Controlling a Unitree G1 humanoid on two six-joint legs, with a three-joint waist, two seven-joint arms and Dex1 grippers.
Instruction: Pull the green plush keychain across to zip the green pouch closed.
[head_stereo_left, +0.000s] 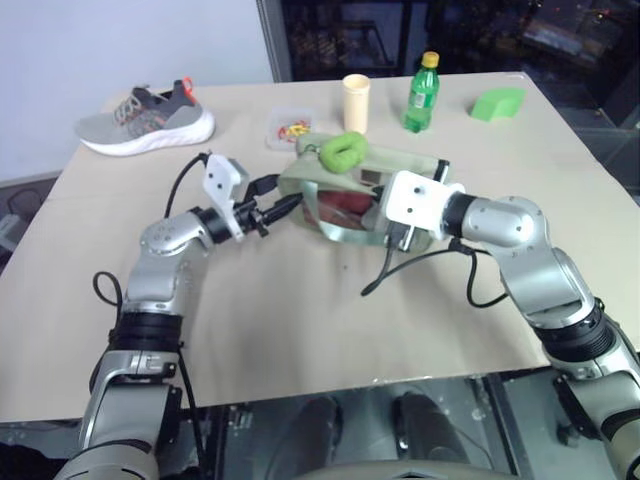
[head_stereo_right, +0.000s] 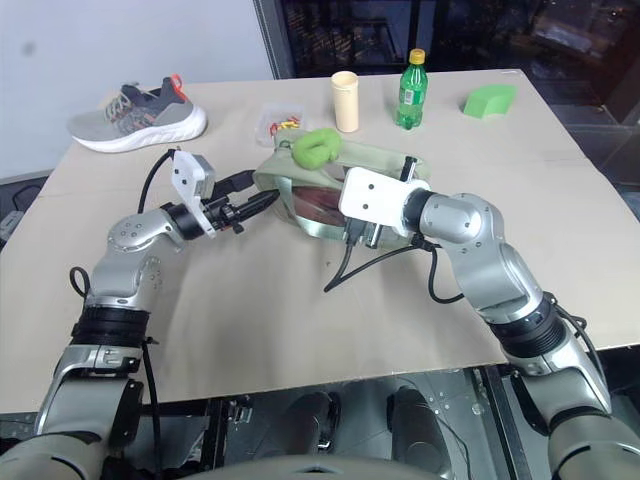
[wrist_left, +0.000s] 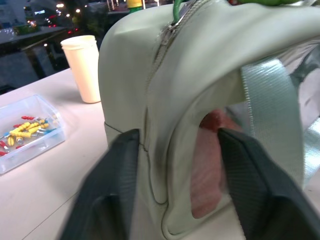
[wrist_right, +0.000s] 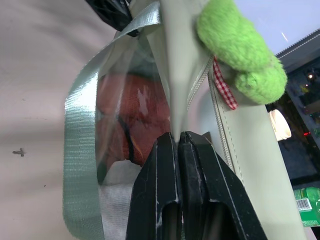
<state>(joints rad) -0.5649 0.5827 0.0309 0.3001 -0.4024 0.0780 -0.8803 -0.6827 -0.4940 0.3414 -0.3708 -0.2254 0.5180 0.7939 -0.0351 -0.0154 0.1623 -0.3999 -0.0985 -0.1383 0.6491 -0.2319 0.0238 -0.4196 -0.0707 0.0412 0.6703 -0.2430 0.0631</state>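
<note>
The green pouch (head_stereo_left: 395, 160) stands on the table's middle, its clear front showing red contents. The green plush keychain (head_stereo_left: 343, 151) rests on top of it near its left end, tied to the zipper by a green cord. My left gripper (head_stereo_left: 288, 206) points level at the pouch's left end. In the left wrist view its two fingers (wrist_left: 117, 185) stand apart with that end between them. My right gripper (wrist_right: 178, 136) is shut, pinching the pouch's pale fabric edge at the front right, just below the keychain (wrist_right: 240, 45).
A grey sneaker (head_stereo_left: 145, 118) lies at the far left. Behind the pouch are a clear box (head_stereo_left: 288, 128) of coloured bits, a cream cup (head_stereo_left: 356, 103), a green bottle (head_stereo_left: 422, 93) and a green wedge block (head_stereo_left: 498, 103). Black cables hang from both wrists.
</note>
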